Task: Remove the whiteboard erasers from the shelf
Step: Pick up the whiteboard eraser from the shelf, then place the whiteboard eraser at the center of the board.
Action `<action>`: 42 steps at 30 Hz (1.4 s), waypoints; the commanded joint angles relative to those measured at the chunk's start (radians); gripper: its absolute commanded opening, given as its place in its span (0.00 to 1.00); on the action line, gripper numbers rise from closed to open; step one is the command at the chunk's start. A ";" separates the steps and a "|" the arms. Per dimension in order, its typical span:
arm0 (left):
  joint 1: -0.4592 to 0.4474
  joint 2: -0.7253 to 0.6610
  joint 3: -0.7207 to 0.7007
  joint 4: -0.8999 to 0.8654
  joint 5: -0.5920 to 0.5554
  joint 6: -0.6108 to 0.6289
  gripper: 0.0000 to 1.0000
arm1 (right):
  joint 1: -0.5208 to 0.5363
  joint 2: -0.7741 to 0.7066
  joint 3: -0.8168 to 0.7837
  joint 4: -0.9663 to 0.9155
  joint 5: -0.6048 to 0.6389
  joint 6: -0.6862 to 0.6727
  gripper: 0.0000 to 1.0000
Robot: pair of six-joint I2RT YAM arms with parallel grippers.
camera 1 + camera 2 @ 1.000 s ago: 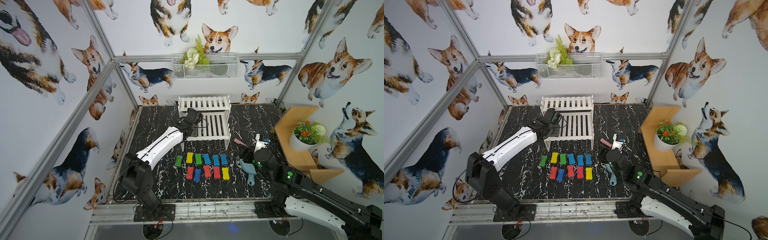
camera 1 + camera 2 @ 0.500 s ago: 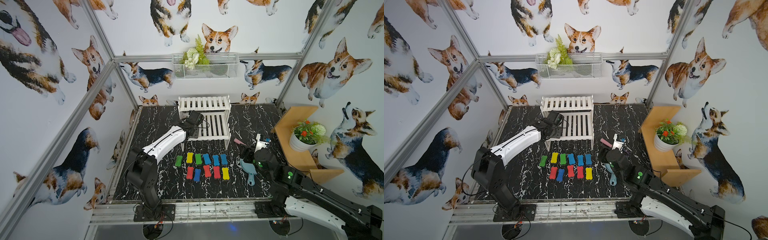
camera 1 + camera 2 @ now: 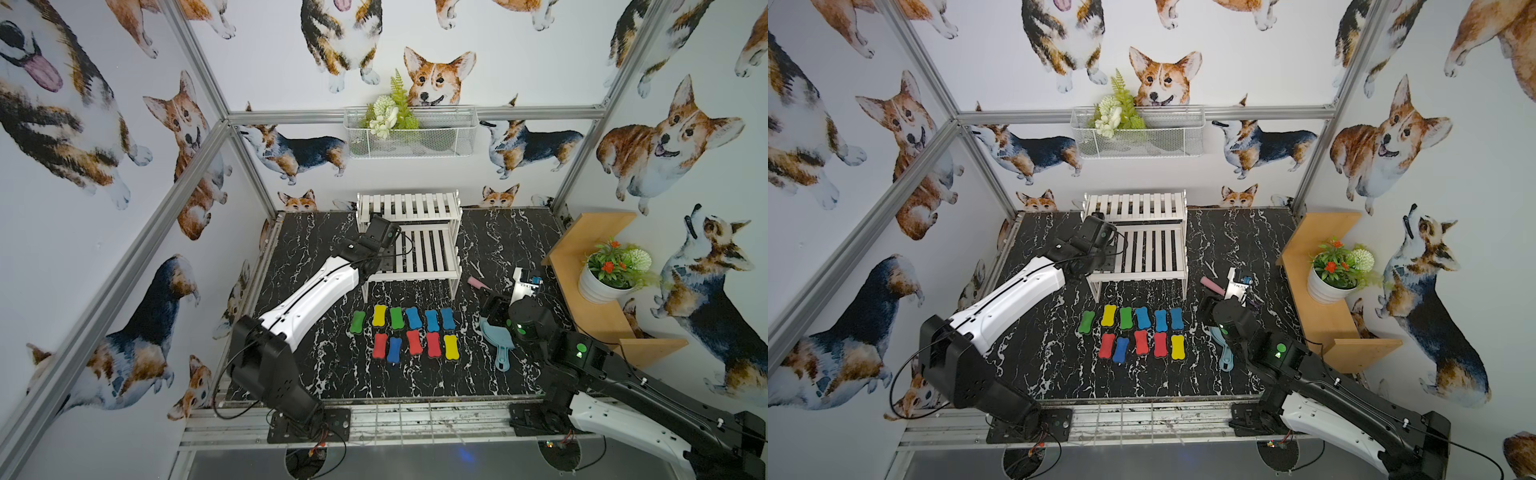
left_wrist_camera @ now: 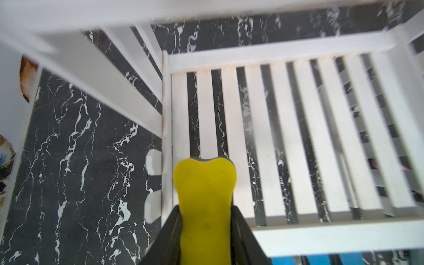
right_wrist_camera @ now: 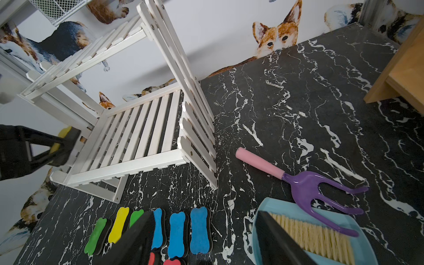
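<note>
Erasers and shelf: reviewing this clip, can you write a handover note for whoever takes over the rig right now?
Left claw: shut on a yellow eraser, at the front left corner of the shelf, lower tier; lifted or resting, unclear.
Right claw: open, holding nothing, above the table near the dustpan.
Done: eleven erasers lie in two rows on the table in front of the shelf.
Left: carry the yellow eraser to the table and release it; no other eraser shows on the shelf.
</note>
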 commanded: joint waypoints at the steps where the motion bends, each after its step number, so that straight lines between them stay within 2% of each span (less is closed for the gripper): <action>1: -0.006 -0.103 -0.076 -0.019 0.025 -0.048 0.36 | -0.001 -0.006 -0.002 0.001 0.004 0.007 0.75; 8: -0.014 -0.363 -0.370 -0.064 0.045 -0.140 0.36 | -0.001 -0.003 -0.012 0.017 -0.009 0.011 0.75; 12: -0.020 -0.495 -0.554 -0.081 0.103 -0.209 0.36 | -0.001 -0.001 -0.011 0.017 -0.011 0.011 0.75; 13: -0.031 -0.519 -0.594 -0.081 0.114 -0.226 0.36 | -0.002 -0.001 -0.011 0.017 -0.009 0.011 0.75; 14: -0.099 -0.528 -0.604 -0.091 0.068 -0.255 0.38 | -0.002 -0.001 -0.012 0.016 -0.006 0.011 0.75; 15: -0.181 -0.513 -0.580 -0.123 0.006 -0.292 0.39 | -0.002 0.000 -0.012 0.017 -0.005 0.012 0.75; 16: -0.226 -0.492 -0.572 -0.139 -0.013 -0.316 0.40 | -0.003 0.001 -0.012 0.019 -0.005 0.013 0.75; 19: -0.249 -0.423 -0.617 -0.148 0.038 -0.383 0.35 | -0.003 0.008 -0.011 0.029 -0.012 0.012 0.75; 22: -0.283 -0.445 -0.721 -0.100 0.059 -0.455 0.34 | -0.003 0.007 -0.012 0.026 -0.015 0.014 0.75; 25: -0.283 -0.483 -0.790 -0.057 0.067 -0.496 0.36 | -0.003 0.000 -0.019 0.021 -0.012 0.015 0.75; 28: -0.280 -0.463 -0.812 -0.038 0.065 -0.493 0.37 | -0.003 -0.006 -0.019 0.020 -0.007 0.009 0.75; 31: -0.272 -0.413 -0.815 -0.009 0.065 -0.470 0.38 | -0.003 -0.006 -0.014 0.019 -0.001 0.005 0.75; 38: -0.177 -0.346 -0.823 0.075 0.095 -0.388 0.38 | -0.003 -0.012 -0.011 0.006 0.003 0.003 0.75; 42: -0.169 -0.311 -0.818 0.101 0.102 -0.369 0.41 | -0.002 -0.018 -0.012 0.004 0.011 0.003 0.75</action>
